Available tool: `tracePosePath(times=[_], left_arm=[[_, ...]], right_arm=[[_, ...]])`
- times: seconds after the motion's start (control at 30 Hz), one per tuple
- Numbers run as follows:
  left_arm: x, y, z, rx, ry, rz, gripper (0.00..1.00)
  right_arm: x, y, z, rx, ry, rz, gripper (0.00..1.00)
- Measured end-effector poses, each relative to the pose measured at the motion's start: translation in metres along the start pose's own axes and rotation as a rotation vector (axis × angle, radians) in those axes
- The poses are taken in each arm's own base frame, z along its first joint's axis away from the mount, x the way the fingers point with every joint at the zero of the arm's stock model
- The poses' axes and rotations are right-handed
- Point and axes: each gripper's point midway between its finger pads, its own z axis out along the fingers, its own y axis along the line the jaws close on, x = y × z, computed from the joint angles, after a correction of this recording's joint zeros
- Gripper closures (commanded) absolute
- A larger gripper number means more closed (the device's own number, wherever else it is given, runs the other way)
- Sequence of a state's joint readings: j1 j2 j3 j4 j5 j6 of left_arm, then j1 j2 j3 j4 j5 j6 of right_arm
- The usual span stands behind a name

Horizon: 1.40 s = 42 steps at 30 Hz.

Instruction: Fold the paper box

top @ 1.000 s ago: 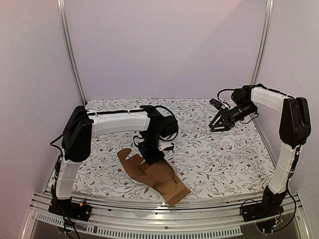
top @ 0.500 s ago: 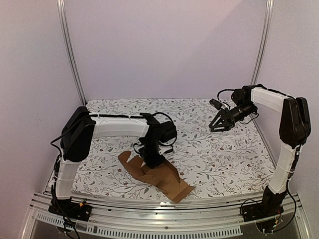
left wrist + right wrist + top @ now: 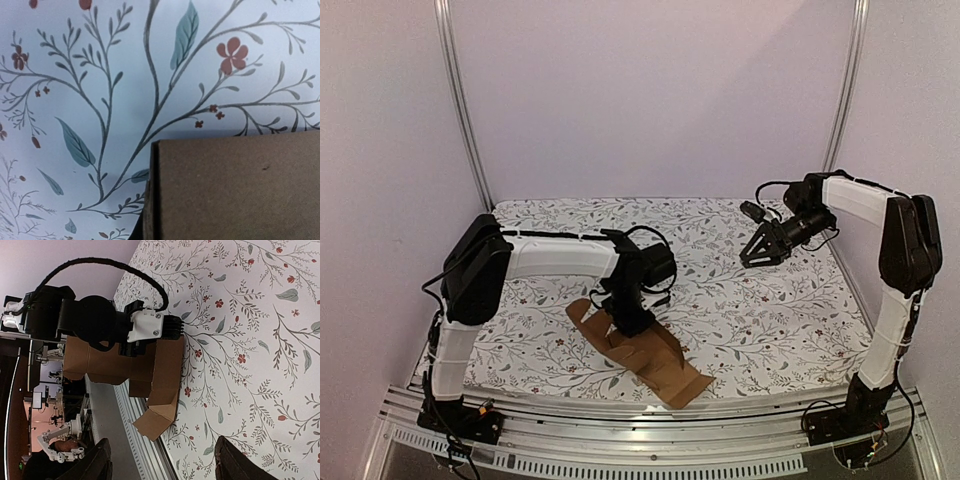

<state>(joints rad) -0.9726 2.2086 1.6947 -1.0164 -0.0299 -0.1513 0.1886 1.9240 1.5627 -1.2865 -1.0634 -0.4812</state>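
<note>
My left end effector point(image 3: 626, 318) is down on the half-folded, plain brown paper box point(image 3: 658, 365) near the front edge of the flowered surface point(image 3: 770, 320). I cannot tell its opening. My right end effector point(image 3: 758, 261) hangs well apart, spread wide, holding nothing.

Robotics laboratory test cell: plain walls point(image 3: 650, 100), aluminium frame posts point(image 3: 463, 110), slotted rail point(image 3: 620, 458) carrying two arms point(image 3: 560, 250), floral-covered tabletop point(image 3: 770, 300); another arm point(image 3: 57, 437) stands beyond.
</note>
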Motion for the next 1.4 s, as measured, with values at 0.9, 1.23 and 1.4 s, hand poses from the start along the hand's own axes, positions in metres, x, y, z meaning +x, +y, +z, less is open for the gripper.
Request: tracePosePath(times=[0.9,1.23,1.4], left_arm=[[-0.012,-0.010,-0.036,-0.224,-0.145,0.132,0.50],[-0.011,-0.014,-0.098,-0.165,-0.242,0.275,0.46],[-0.015,-0.037,-0.102,-0.085,-0.255,0.464,0.46]], right_arm=[[0.004,0.004,0.001,-0.034,0.012,0.021,0.32],[0.003,0.004,0.000,-0.023,0.014,0.014,0.32],[0.003,0.007,-0.003,-0.005,0.011,0.001,0.32]])
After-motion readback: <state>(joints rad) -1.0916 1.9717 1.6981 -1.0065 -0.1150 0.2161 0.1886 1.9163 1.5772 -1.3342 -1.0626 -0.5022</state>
